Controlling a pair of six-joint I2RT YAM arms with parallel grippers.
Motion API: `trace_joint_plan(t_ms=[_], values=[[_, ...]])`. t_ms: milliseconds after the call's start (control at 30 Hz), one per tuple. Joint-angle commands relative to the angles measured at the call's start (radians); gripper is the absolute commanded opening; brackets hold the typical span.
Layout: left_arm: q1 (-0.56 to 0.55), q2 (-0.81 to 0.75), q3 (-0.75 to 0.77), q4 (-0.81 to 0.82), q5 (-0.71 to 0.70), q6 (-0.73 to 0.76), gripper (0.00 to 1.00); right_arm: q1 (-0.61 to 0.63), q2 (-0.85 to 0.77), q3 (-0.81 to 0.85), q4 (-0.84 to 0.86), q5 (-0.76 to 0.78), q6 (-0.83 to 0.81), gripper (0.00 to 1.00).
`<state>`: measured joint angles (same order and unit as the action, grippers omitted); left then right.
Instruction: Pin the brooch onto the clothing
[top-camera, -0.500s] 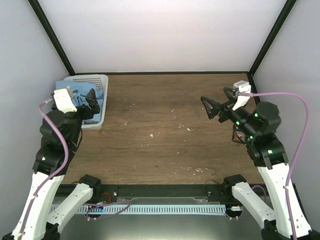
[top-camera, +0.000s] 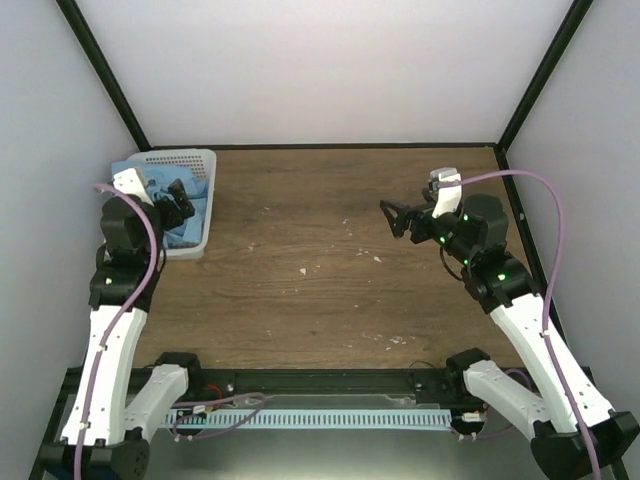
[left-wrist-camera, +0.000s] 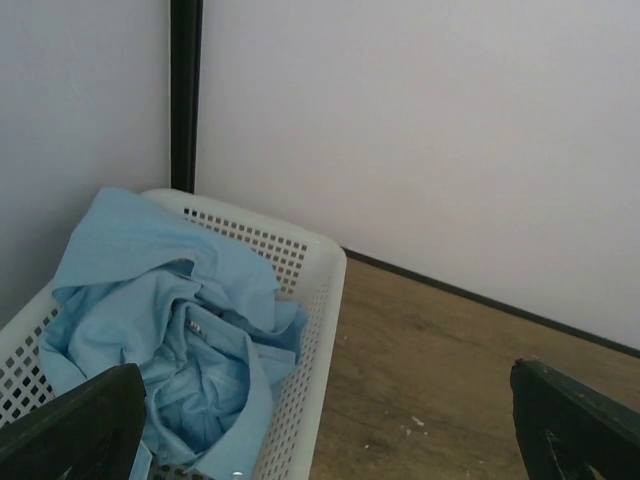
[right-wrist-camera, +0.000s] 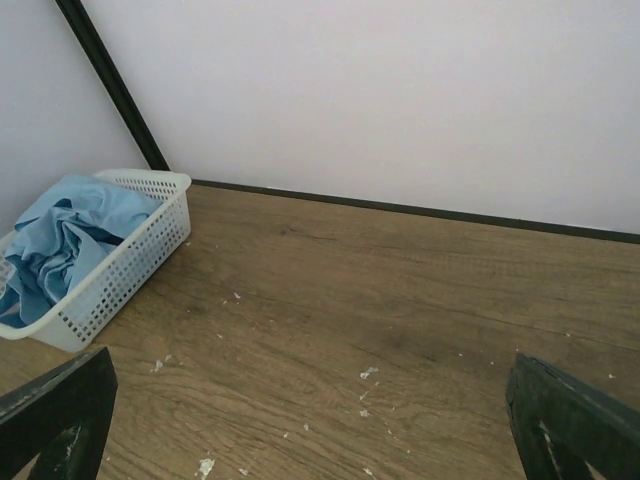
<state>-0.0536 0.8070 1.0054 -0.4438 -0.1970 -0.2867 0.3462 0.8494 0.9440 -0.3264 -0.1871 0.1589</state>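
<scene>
Two robot arms stand over a wood-grain surface (top-camera: 300, 300) enclosed by pale walls (top-camera: 320, 70) and black corner posts (top-camera: 105, 75). The clothing (left-wrist-camera: 170, 330), a light blue shirt, lies crumpled in a white mesh basket (left-wrist-camera: 312, 300) in the far left corner. One fold is draped over the basket's left rim.

The left gripper (top-camera: 183, 203) hangs over the near part of the basket, well above the shirt. Its jaws are spread wide and grasp nothing. In the left wrist view the dark fingertips (left-wrist-camera: 85, 425) frame the basket's right wall and the bare wood beside it.

The right gripper (top-camera: 392, 222) hovers above the right half of the surface, well apart from the basket and pointing left towards it. Its jaws are likewise released and empty.

Small white flecks (right-wrist-camera: 368, 372) dot the middle of the wood. A purple cable (top-camera: 545, 215) loops from the right arm's wrist, and another (top-camera: 128, 290) trails down the left arm.

Where the brooch lies cannot be told from any of these views.
</scene>
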Motion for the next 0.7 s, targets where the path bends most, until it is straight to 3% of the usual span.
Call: trace_joint_plan(t_ms=[0, 333, 433, 667], values=[[0.028, 0.072, 0.018, -0.038, 0.043, -0.019, 1.0, 0.018, 0.004, 0.003, 0.056, 0.039, 0.01, 1.0], [0.08, 0.511, 0.238, -0.171, -0.059, -0.072, 1.0, 0.028, 0.006, -0.008, 0.084, 0.018, 0.012, 1.0], [0.138, 0.666, 0.313, -0.181, -0.011, -0.108, 1.0, 0.029, 0.011, -0.007, 0.088, 0.007, 0.017, 1.0], [0.168, 1.0, 0.539, -0.206, -0.056, -0.06, 0.98, 0.031, 0.03, -0.014, 0.095, -0.028, 0.034, 1.0]])
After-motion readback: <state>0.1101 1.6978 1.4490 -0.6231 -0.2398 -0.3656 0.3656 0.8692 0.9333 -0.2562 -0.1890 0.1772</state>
